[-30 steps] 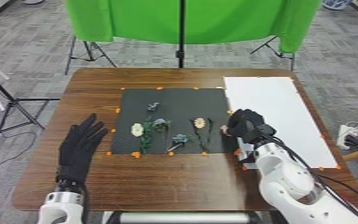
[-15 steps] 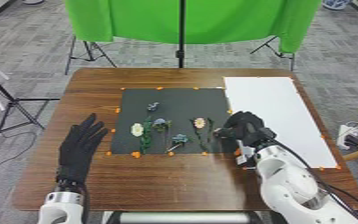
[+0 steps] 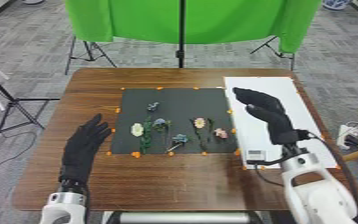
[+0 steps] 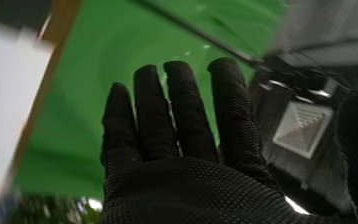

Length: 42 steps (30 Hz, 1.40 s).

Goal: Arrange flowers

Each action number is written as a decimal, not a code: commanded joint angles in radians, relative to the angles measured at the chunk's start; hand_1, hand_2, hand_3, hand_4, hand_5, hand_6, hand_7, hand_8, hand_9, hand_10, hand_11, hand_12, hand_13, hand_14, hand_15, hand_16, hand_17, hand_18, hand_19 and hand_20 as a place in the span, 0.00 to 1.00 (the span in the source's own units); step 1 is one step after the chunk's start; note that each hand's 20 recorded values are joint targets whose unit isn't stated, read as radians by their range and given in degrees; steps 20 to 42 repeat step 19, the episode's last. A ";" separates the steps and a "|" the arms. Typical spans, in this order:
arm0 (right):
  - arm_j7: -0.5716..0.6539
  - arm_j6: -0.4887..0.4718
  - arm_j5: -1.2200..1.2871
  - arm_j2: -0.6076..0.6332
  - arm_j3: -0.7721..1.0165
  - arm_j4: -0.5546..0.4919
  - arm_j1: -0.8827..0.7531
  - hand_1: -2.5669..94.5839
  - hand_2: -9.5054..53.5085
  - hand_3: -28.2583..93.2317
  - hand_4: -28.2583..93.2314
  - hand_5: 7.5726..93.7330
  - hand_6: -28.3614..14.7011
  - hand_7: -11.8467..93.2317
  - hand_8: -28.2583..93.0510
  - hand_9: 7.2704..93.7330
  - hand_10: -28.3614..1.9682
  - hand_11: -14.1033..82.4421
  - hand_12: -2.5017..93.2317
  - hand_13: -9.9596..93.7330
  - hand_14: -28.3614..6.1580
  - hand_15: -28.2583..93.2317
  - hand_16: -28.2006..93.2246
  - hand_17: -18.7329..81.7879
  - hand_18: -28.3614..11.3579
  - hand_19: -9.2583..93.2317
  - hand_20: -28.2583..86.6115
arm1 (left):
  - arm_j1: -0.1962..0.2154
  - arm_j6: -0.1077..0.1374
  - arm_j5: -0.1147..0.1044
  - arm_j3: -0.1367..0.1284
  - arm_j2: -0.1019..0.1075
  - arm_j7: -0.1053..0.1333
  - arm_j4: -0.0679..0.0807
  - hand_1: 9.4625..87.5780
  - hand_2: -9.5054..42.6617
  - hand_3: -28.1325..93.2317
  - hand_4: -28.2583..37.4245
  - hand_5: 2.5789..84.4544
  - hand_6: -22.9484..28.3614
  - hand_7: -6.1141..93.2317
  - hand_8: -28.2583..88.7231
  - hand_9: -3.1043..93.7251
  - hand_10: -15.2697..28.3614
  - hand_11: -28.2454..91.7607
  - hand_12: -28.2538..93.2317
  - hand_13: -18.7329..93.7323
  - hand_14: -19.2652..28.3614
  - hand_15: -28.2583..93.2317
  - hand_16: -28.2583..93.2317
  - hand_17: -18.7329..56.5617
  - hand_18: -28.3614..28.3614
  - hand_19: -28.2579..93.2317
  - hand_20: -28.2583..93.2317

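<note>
In the head view, my right hand (image 3: pixel 269 109) is over the white sheet, its fingers straight and empty; in the right wrist view the same hand (image 4: pixel 193 185) has its fingers extended. My left hand (image 3: pixel 83 147) is held half-curled over the table's left side. On the dark mat (image 3: pixel 189 100) are a small blue-grey flower (image 3: pixel 152 106) near the back, a white flower (image 3: pixel 137 130) with a green stem, a blue flower (image 3: pixel 160 122), a blue-green flower (image 3: pixel 180 138), a cream-pink flower (image 3: pixel 199 122) and a pink flower (image 3: pixel 220 133) near the mat's right edge.
A white sheet (image 3: pixel 309 137) covers the right side of the brown table (image 3: pixel 171 185), beside the mat. Orange tape pieces line the mat's edges. A small white device (image 3: pixel 254 155) is attached to my right wrist. A green cloth (image 3: pixel 140 22) hangs beyond the table.
My right hand has moved away from the mat's right edge, over the white sheet, and straightened. The pink flower there is now fully in sight. The left hand has barely shifted.
</note>
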 commanded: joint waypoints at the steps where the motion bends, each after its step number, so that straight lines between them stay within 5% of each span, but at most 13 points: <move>1: -0.066 -0.050 0.529 -0.185 -0.062 0.004 -0.101 0.08 0.14 0.90 0.09 0.44 0.70 0.23 0.16 0.46 0.48 0.21 0.18 0.41 0.49 0.30 0.36 0.38 0.38 0.14 0.48 | -0.002 0.012 0.088 0.039 0.007 0.076 0.006 0.10 0.22 0.79 0.00 0.45 0.54 0.17 0.19 0.43 0.65 0.38 0.33 0.42 0.78 0.44 0.22 0.29 0.72 0.36 0.40; 4: -0.078 -0.047 0.455 -0.198 -0.057 0.024 -0.085 0.07 0.14 0.90 0.09 0.43 0.71 0.22 0.16 0.46 0.49 0.21 0.18 0.39 0.50 0.29 0.35 0.37 0.39 0.13 0.48 | -0.018 0.010 0.126 0.048 0.005 0.087 0.010 0.10 0.21 0.79 0.00 0.46 0.54 0.17 0.19 0.44 0.64 0.38 0.33 0.43 0.78 0.44 0.22 0.29 0.72 0.35 0.40; 8: -0.097 -0.050 0.419 -0.198 -0.041 0.034 -0.072 0.07 0.14 0.90 0.09 0.43 0.71 0.22 0.16 0.45 0.49 0.21 0.18 0.39 0.51 0.30 0.33 0.38 0.39 0.13 0.48 | -0.034 -0.006 0.137 0.052 0.007 0.085 0.016 0.11 0.22 0.79 0.00 0.47 0.53 0.18 0.18 0.45 0.64 0.38 0.33 0.43 0.78 0.44 0.22 0.29 0.72 0.34 0.39; 42: -0.097 -0.038 0.421 -0.198 -0.032 0.033 -0.082 0.07 0.15 0.90 0.09 0.44 0.71 0.23 0.16 0.45 0.49 0.21 0.18 0.40 0.48 0.31 0.33 0.38 0.38 0.13 0.48 | -0.035 0.000 0.132 0.052 0.006 0.083 0.017 0.11 0.21 0.79 0.00 0.47 0.53 0.18 0.18 0.45 0.64 0.39 0.32 0.43 0.77 0.44 0.21 0.28 0.72 0.33 0.39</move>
